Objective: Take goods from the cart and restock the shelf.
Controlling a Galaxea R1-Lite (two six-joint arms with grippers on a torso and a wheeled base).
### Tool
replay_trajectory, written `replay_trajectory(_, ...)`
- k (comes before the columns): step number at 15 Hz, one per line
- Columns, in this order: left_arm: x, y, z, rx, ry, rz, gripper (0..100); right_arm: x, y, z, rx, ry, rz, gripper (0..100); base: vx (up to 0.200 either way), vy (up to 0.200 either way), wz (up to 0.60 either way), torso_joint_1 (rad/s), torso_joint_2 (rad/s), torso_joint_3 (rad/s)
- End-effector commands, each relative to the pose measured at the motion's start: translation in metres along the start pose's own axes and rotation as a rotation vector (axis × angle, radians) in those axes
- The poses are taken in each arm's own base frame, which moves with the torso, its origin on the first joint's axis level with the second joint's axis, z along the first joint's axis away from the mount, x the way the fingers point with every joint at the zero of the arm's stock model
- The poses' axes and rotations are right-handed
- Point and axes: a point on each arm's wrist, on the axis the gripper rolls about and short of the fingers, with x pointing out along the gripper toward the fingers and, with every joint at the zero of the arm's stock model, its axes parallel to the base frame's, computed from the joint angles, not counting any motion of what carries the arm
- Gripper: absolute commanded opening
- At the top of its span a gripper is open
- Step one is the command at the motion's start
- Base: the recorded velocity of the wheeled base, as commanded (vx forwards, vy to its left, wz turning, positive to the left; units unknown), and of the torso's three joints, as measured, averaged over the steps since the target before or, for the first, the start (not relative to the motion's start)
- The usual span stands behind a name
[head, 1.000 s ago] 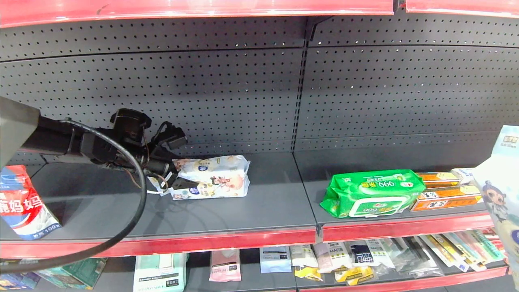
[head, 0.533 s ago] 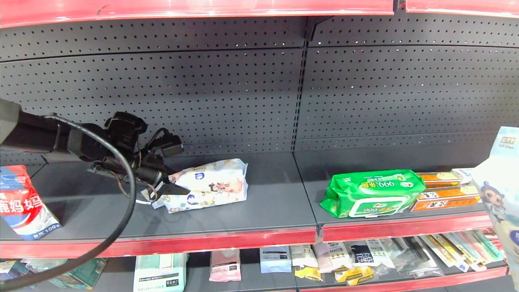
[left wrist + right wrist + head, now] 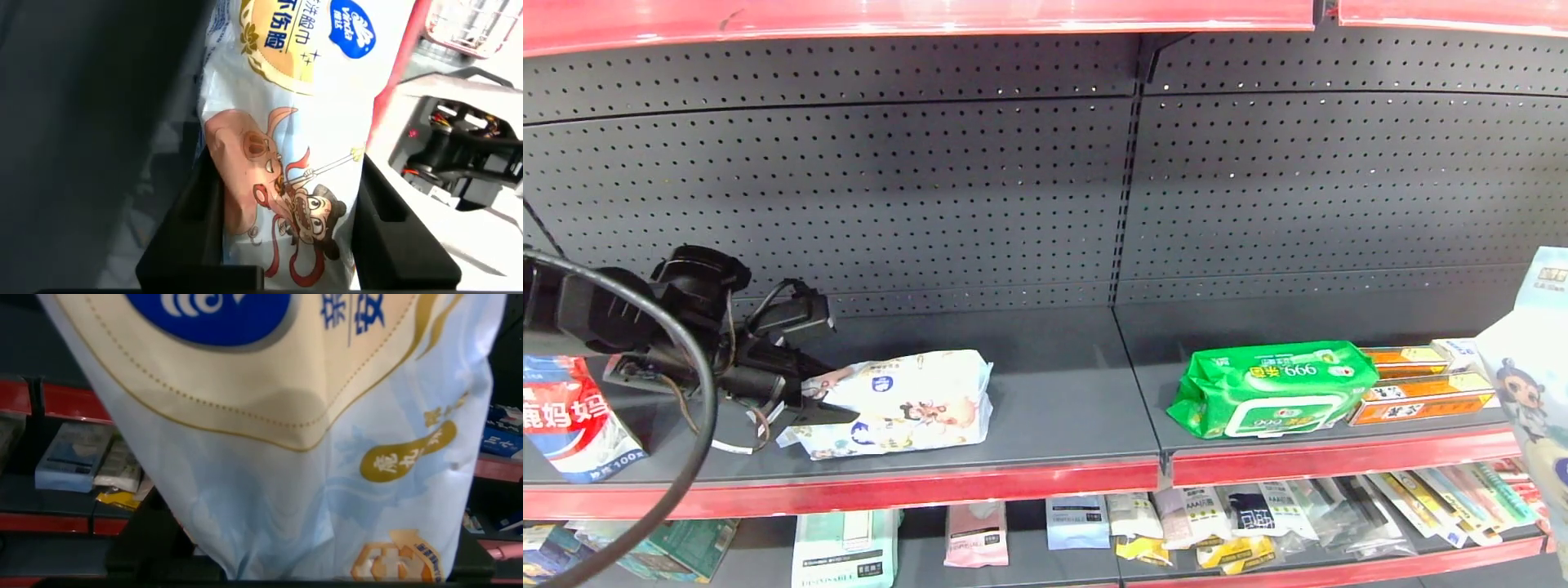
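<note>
A white tissue pack (image 3: 907, 402) printed with cartoon figures lies on the grey shelf (image 3: 1054, 408), near its red front edge. My left gripper (image 3: 809, 404) is shut on the pack's left end. In the left wrist view the pack (image 3: 286, 147) sits between the two dark fingers (image 3: 192, 220). A second pack, pale blue and white (image 3: 1531, 384), hangs at the far right in front of the shelf. The right wrist view shows that pack (image 3: 286, 457) held in my right gripper (image 3: 310, 567), which is shut on it.
A green wipes pack (image 3: 1270, 388) and orange boxes (image 3: 1421, 384) lie on the right shelf section. A red and blue bag (image 3: 572, 420) stands at the far left. Small packets (image 3: 1176, 523) fill the lower shelf. Bare shelf lies between the tissue pack and the wipes.
My left gripper has pulled the cartoon tissue pack left and toward the shelf's front edge. The pale blue pack at the right has stayed put.
</note>
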Motion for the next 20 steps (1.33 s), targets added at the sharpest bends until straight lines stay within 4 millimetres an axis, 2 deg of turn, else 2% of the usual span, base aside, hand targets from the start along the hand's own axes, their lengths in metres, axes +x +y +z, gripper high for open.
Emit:
replay_trajectory(1,-0.009,-0.007,-0.004,0.0,-0.007,0.009,0,0.0,0.0,0.0,-0.001,0.001,0.0,0,0.0,0.0,0.0,0.0,0.0,0.0)
replay_trajectory(8,-0.013,-0.004,-0.014,0.054,-0.051,-0.001,0,-0.001,-0.002,0.006,0.001,-0.018,-0.006,0,0.0,0.0,0.0,0.0,0.0,0.0)
replay_trajectory(13,0.005,0.004,-0.027,0.113,-0.084,0.011,0,0.001,-0.002,0.007,0.0,-0.011,-0.004,0,0.0,0.0,0.0,0.0,0.0,0.0)
replay_trajectory(20,0.003,-0.009,-0.031,0.095,-0.11,-0.023,0,0.002,-0.003,0.009,-0.002,-0.008,-0.003,0,0.0,0.0,0.0,0.0,0.0,0.0)
